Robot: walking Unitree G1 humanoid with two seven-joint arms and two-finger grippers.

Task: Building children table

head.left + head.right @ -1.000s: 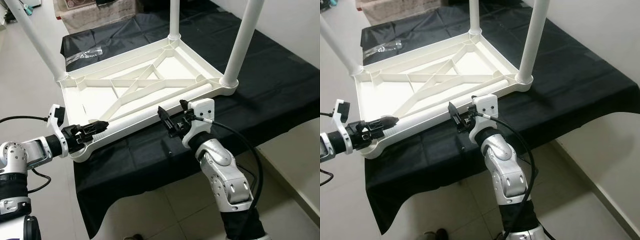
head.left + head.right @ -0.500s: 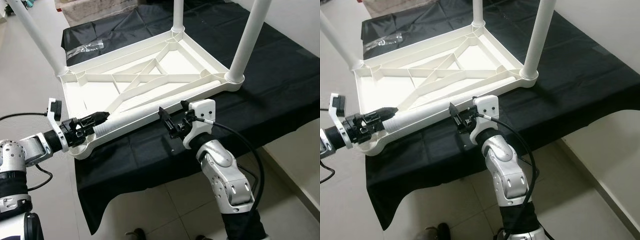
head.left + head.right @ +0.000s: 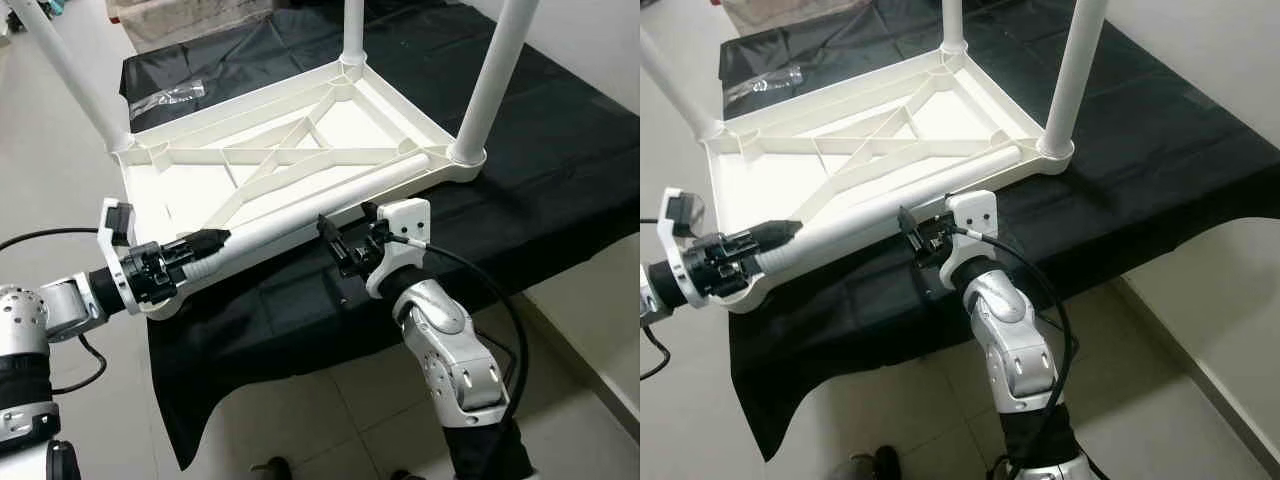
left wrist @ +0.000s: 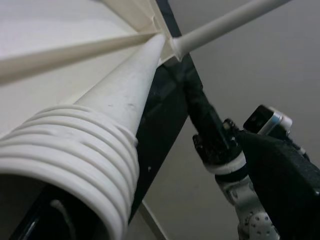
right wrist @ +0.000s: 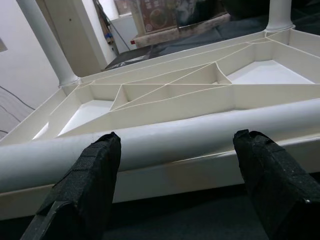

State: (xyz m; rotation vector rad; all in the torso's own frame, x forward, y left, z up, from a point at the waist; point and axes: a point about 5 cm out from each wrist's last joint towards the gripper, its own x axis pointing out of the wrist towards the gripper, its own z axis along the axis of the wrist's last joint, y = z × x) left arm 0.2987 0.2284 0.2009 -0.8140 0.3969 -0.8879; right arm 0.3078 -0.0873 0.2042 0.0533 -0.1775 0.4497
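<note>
A black cloth (image 3: 560, 150) drapes the work surface above pale floor tiles (image 3: 330, 420), near a cardboard box (image 3: 180, 12).

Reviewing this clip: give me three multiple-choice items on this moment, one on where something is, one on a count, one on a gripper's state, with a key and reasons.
1. Where does the loose white plastic table leg lie?
A. On the floor
B. Along the near edge of the upturned white plastic tabletop
C. On the clear plastic bag

2. How many legs already stand upright in the tabletop's corner sockets?
A. One
B. Two
C. Three

3. What is the right gripper doing?
A. Open, both fingers on the near side of the loose leg
B. Shut on the black cloth
C. Shut on an upright leg

Key: 1 B, the leg rests along the near rim; 2 C, three white tubes rise from the corners; 3 A, the right wrist view shows spread fingers, while the left gripper holds the leg's ribbed end.
</note>
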